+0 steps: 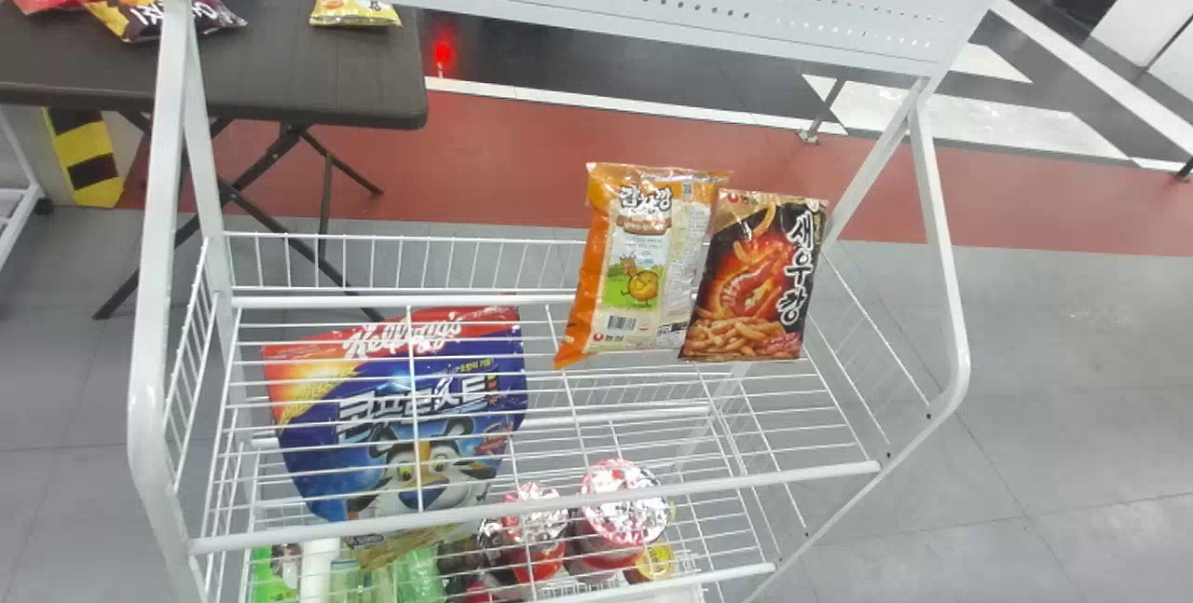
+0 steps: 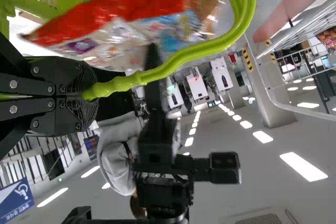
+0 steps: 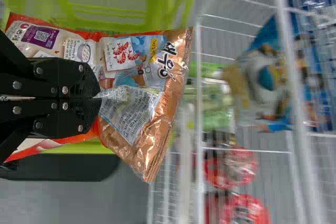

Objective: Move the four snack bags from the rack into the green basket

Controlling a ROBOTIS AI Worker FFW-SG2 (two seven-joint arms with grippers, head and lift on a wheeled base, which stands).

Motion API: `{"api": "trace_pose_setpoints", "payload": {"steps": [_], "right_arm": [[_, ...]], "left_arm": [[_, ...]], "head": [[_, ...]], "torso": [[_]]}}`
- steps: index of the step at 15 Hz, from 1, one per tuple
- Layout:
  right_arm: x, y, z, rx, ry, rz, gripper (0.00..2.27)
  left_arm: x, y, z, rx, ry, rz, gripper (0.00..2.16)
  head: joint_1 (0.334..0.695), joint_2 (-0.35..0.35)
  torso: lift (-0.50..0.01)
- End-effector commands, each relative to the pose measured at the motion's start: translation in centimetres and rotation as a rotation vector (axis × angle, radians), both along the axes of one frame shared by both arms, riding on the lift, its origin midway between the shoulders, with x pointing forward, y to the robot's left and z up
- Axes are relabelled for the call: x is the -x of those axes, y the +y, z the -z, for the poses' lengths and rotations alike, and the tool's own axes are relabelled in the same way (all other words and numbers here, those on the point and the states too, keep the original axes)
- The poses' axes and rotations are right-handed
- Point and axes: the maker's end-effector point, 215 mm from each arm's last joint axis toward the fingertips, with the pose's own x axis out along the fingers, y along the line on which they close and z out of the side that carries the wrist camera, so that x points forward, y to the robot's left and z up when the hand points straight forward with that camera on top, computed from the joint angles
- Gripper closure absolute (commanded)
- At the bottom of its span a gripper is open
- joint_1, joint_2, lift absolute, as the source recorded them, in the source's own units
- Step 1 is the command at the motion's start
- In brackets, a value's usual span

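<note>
grey tiled floor (image 1: pixel 1025 333) under the white wire rack (image 1: pixel 746 481); orange-and-cream foil snack bag (image 1: pixel 643 258) and black shrimp-print snack bag (image 1: pixel 755 277) are side by side on its upper level, right half, blue-and-red cereal pouch (image 1: pixel 401 417) to the left. right tool (image 3: pixel 97 98) is closed, pinching a red-and-copper foil snack bag (image 3: pixel 131 108) near its middle. left tool (image 2: pixel 88 95) is closed on the lime-green plastic handle (image 2: pixel 157 72) of the green slatted basket (image 3: pixel 157 3).

key relation: held bag is over the basket, close by the handle, its long axis crossing the right fingers. can't tell if it clears the rim. judgement: lower it straight and release, watch for a snag on the handle. right arm is the nearer one for the two racked bags next.
</note>
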Motion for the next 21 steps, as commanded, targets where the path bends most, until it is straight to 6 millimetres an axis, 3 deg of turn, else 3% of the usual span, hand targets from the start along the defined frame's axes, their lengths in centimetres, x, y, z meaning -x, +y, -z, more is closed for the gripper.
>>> {"api": "trace_pose_setpoints", "payload": {"steps": [1,5,8,10,11,12,13,14,18,21], "right_arm": [[1.5,3.0,2.1,-0.052,0.054,-0.043,2.13],[-1.6,7.6,3.3,-0.102,-0.058,-0.115,2.13],[-2.1,10.9,4.9,-0.127,-0.068,-0.178,2.13],[-1.3,11.6,5.6,-0.124,-0.043,-0.2,2.12],[-0.8,11.6,5.7,-0.127,-0.026,-0.203,1.93],[-0.6,11.1,5.6,-0.122,-0.027,-0.199,1.19],[-0.9,10.1,5.3,-0.108,-0.036,-0.185,0.16],[-1.1,8.7,5.1,-0.087,-0.045,-0.169,0.0],[-2.8,3.0,4.3,-0.015,-0.079,-0.097,0.05],[-4.9,-0.5,2.1,-0.035,-0.139,-0.03,0.06]], "left_arm": [[0.1,0.0,0.0,0.001,0.0,0.0,1.82],[0.4,-0.2,0.0,0.003,0.002,0.006,1.82],[0.7,0.0,-0.1,0.002,0.003,0.004,1.82],[0.7,-0.1,-0.2,0.004,-0.001,0.005,1.82],[0.7,-0.1,-0.1,0.002,-0.001,0.005,1.82],[0.7,-0.1,-0.1,0.002,-0.001,0.005,1.82],[0.7,-0.1,-0.2,0.001,-0.004,0.006,1.82],[0.7,-0.1,-0.2,0.001,-0.004,0.006,1.82],[0.7,-0.1,-0.2,-0.003,-0.009,0.009,1.82],[0.6,-0.2,-0.2,-0.005,-0.013,0.008,1.82]], "head": [[0.695,-0.35],[0.695,-0.35],[0.695,-0.35],[0.695,-0.35],[0.695,-0.35],[0.695,-0.35],[0.695,-0.35],[0.695,-0.35],[0.695,-0.35],[0.695,-0.35]], "torso": [[0.0],[0.0],[0.0],[0.0],[0.0],[0.0],[0.0],[0.0],[0.0],[0.0]]}}
